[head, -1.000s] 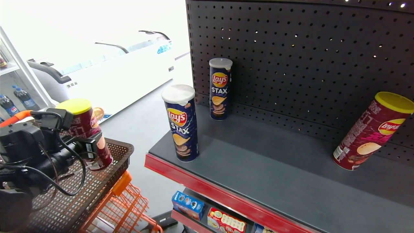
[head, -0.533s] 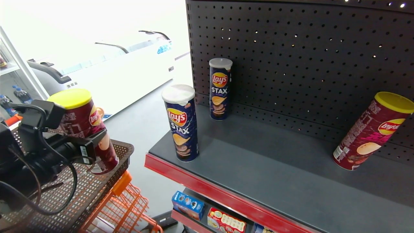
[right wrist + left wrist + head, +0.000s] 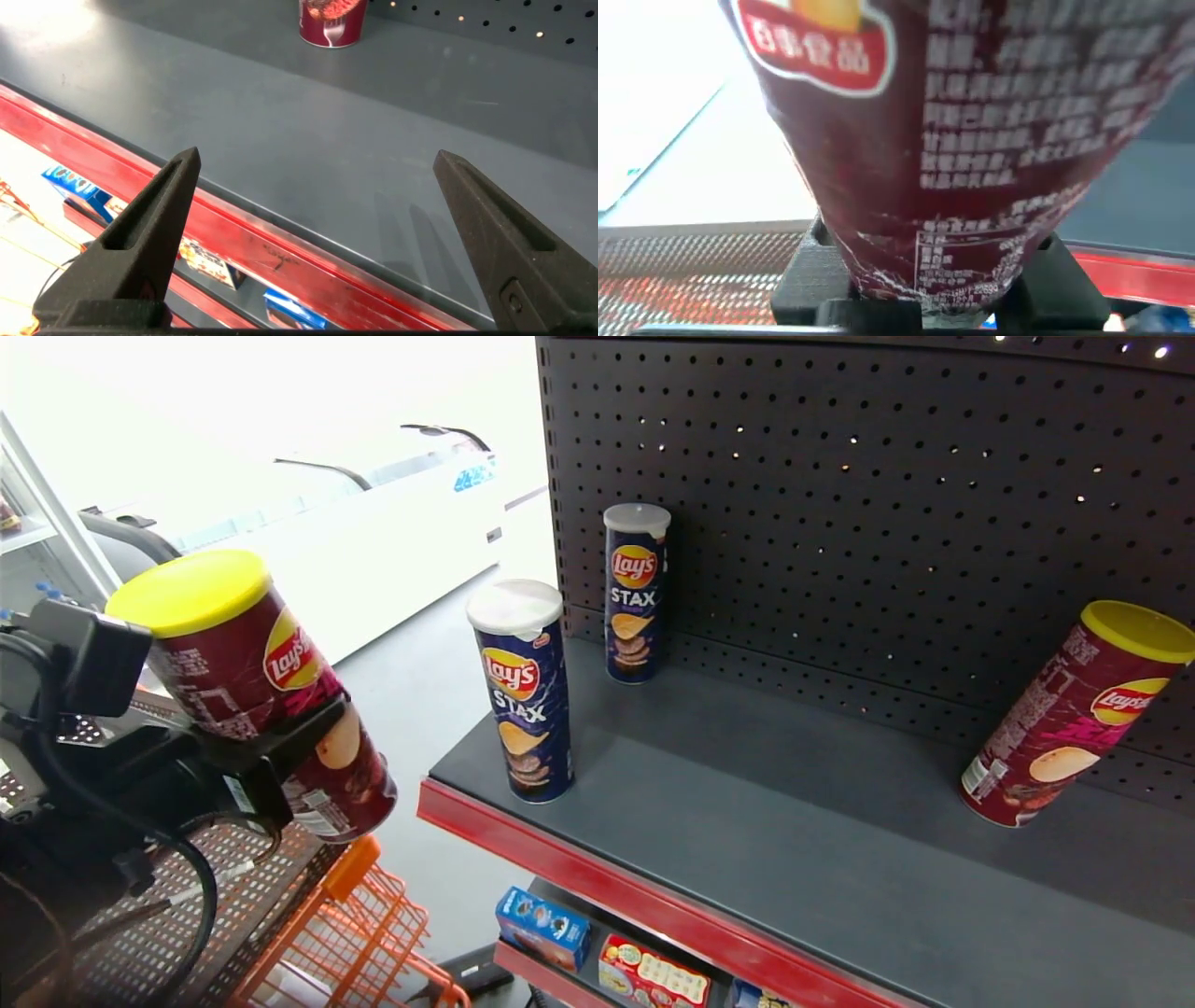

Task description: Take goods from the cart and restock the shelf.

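Above the cart (image 3: 280,887), left claw (image 3: 280,747) clamped on maroon can (image 3: 247,658), right claw (image 3: 316,159) apart

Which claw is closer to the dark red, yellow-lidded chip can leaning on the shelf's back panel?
Right. The right gripper faces that can across the shelf; the left gripper is far off over the cart.

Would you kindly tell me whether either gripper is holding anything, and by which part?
The left gripper holds the maroon, yellow-lidded chip can, clamped across the middle of its body. The right gripper is open and empty.
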`<state>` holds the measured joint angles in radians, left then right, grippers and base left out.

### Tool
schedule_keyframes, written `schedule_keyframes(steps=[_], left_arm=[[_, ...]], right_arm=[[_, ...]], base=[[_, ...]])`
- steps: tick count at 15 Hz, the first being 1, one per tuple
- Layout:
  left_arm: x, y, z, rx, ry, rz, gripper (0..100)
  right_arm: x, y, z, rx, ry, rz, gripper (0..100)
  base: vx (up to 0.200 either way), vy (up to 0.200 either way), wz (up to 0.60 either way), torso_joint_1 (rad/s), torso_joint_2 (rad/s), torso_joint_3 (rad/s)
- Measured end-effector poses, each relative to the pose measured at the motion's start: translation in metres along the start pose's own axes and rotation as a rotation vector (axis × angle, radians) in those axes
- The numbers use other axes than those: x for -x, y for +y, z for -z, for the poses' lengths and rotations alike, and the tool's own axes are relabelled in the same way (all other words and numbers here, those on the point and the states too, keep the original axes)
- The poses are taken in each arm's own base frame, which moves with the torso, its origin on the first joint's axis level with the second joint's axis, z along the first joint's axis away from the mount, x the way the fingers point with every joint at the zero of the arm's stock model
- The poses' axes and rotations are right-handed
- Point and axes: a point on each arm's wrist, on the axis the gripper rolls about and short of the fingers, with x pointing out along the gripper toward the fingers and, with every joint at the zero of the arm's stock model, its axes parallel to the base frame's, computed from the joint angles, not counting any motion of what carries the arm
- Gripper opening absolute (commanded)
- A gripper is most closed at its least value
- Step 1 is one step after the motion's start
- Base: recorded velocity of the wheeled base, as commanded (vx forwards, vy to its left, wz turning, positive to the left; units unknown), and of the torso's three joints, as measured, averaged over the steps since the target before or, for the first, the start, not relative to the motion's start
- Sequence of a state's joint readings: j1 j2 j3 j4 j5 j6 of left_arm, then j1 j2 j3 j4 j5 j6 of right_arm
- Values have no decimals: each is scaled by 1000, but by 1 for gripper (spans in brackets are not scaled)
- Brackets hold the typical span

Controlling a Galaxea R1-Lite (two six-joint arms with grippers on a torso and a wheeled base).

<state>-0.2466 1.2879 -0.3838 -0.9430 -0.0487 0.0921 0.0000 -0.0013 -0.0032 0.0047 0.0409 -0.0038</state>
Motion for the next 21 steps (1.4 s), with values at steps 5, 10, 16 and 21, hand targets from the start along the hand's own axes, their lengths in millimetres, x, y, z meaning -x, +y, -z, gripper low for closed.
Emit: schedule_keyframes(steps=[5,10,16,21], left_arm=[[2,-22,-8,1,-38,119,0],[6,-34,-6,9,-34,209,0],[10,-45,0,9,-21,315,0],[7,-57,6,9,10,378,0]], right_arm=[[0,0,0,0,0,0,100],[0,0,0,0,0,0,100],[0,0,0,0,0,0,100],[0,0,0,0,0,0,100]], base=[[0,0,0,0,0,0],[0,0,0,0,0,0],[0,0,0,0,0,0],[0,0,0,0,0,0]])
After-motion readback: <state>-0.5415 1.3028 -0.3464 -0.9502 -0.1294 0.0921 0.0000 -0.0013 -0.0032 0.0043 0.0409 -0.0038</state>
